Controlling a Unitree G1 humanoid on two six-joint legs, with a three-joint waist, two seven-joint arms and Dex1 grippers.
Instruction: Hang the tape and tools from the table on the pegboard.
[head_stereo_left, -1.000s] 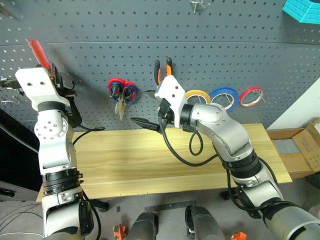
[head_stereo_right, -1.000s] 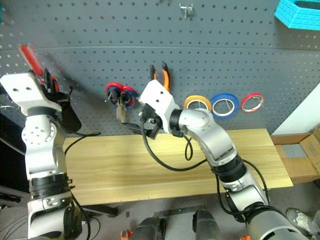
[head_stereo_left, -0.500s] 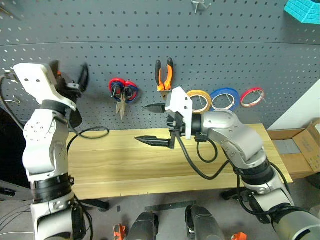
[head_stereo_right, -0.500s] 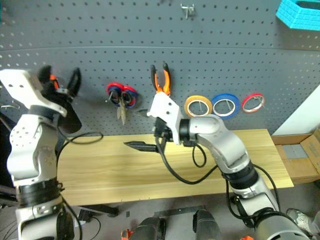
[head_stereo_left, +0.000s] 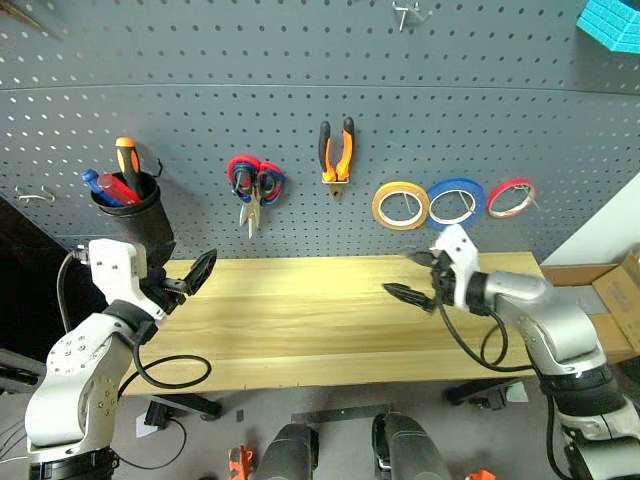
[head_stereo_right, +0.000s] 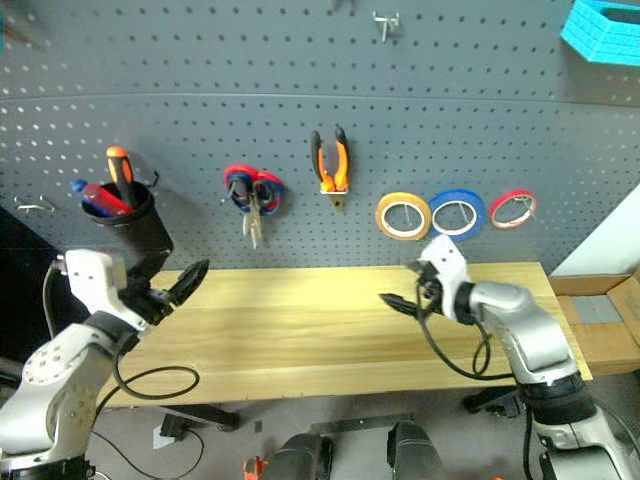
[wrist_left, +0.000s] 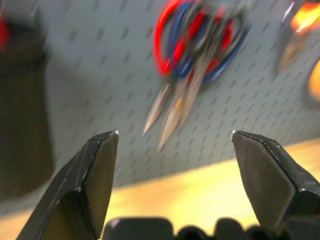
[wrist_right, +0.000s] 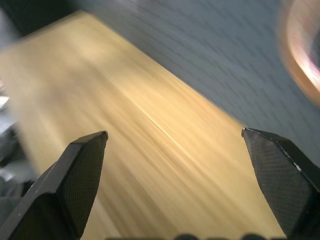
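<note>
The yellow tape (head_stereo_left: 401, 205), the orange-and-black pliers (head_stereo_left: 334, 150) and a bunch of scissors (head_stereo_left: 255, 186) with red, blue and dark handles hang on the grey pegboard (head_stereo_left: 200, 90). The red-handled screwdriver (head_stereo_left: 117, 187) stands in a black cup (head_stereo_left: 135, 215) on the board, beside an orange-and-black one. The pale wooden table (head_stereo_left: 300, 315) carries nothing. My left gripper (head_stereo_left: 195, 275) hovers open over the table's left end, and the left wrist view looks past its fingers (wrist_left: 95, 170) at the scissors (wrist_left: 195, 55). My right gripper (head_stereo_left: 397, 273) hangs open and holds nothing over the table's right part, below the yellow tape.
A blue tape ring (head_stereo_left: 455, 200) and a red one (head_stereo_left: 512, 197) hang to the right of the yellow tape. Bare wire hooks show at the top (head_stereo_left: 408, 12) and far left (head_stereo_left: 30, 197). A cyan object (head_stereo_left: 610, 22) sits top right and a cardboard box (head_stereo_left: 620, 285) stands past the table's right end.
The left gripper let go of the red screwdriver, which now stands in the cup, and dropped low over the table. The right arm swung right and down from the pliers, staying open.
</note>
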